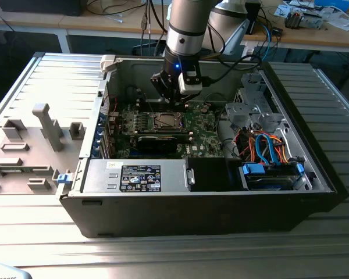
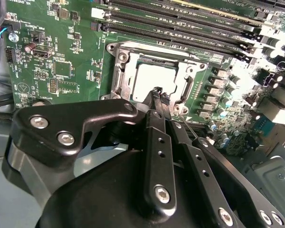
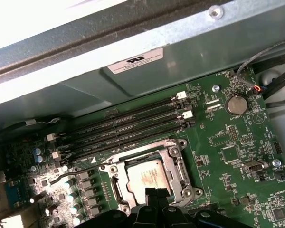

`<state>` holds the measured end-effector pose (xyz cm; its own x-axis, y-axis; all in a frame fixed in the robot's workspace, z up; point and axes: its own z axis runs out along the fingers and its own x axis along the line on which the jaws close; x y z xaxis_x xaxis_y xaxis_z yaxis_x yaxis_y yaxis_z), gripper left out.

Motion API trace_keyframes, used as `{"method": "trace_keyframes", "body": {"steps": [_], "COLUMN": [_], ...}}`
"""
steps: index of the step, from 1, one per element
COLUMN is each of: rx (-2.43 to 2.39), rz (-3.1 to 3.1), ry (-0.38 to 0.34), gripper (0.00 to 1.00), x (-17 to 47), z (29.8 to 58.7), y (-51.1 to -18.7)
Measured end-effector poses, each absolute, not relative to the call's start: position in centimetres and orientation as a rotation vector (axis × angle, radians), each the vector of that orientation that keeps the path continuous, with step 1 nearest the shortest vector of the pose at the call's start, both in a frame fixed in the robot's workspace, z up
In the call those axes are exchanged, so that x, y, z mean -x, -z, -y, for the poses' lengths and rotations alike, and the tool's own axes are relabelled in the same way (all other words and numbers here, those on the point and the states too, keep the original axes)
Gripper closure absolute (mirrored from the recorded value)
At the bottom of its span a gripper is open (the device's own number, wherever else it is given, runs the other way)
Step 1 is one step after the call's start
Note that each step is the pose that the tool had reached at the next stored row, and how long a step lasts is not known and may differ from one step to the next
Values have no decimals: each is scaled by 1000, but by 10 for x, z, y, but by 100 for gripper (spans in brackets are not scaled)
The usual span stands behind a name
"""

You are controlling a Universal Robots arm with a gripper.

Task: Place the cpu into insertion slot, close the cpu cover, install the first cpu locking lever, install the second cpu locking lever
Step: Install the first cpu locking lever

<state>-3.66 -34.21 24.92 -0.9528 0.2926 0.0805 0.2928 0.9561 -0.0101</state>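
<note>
The cpu (image 2: 143,80) (image 3: 141,178) lies flat in the insertion slot (image 1: 164,121) on the green motherboard, its silvery top showing. The cpu cover (image 2: 119,71) (image 3: 176,161), a silver frame, lies down around it, with the chip visible through its window. My gripper (image 2: 160,96) (image 3: 157,194) (image 1: 174,102) hangs just over the socket's edge, its two black fingertips pressed together with nothing seen between them. A thin dark locking lever (image 3: 73,172) runs along one side of the socket, and another thin lever (image 2: 192,128) slants past the fingers.
Long memory slots (image 3: 128,126) run beside the socket, with a coin battery (image 3: 236,103) further off. The grey case wall (image 3: 147,42) rises close behind. A black expansion card (image 1: 157,142), power supply (image 1: 134,177) and drive cage with blue and orange cables (image 1: 267,152) fill the case.
</note>
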Motion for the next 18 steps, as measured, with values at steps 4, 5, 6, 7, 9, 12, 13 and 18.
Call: {"method": "trace_keyframes", "body": {"steps": [4,5,6,7,9,12,13,18], "rx": [446,442,439,436,430,426,426,422], "rz": [3028,3028,3029,3029,3030,3031,3031,3031], "ry": [3,2,2,2,2,3,3,4], "gripper": [89,89,89,89,89,89,89,89], "x": [37,37,36,36,36,36,37,37], "z": [342,342,342,342,342,342,342,342], "y": [-249,-249,-249,-249,-249,-249,-249,-249]}}
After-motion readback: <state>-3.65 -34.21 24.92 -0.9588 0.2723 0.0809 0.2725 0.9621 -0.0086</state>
